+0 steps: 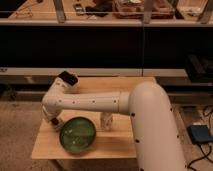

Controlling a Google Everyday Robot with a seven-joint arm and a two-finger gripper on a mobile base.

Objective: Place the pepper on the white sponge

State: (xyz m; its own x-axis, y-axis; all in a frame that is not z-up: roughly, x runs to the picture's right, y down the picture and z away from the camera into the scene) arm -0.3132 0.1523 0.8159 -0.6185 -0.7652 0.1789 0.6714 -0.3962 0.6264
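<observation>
My gripper (53, 120) is down at the left edge of the wooden table (115, 145), just left of the green plate (78, 134). The white arm (90, 102) reaches across the table from the right and covers part of it. A small dark red spot shows at the gripper, possibly the pepper (54, 121); I cannot tell whether it is held. The white sponge is hidden, likely behind the arm.
An upright white patterned bottle (106, 120) stands right of the green plate, under the arm. A black-topped white object (67, 78) sits at the table's back left. Dark shelving and a counter run behind the table. A blue box (200, 134) lies on the floor at right.
</observation>
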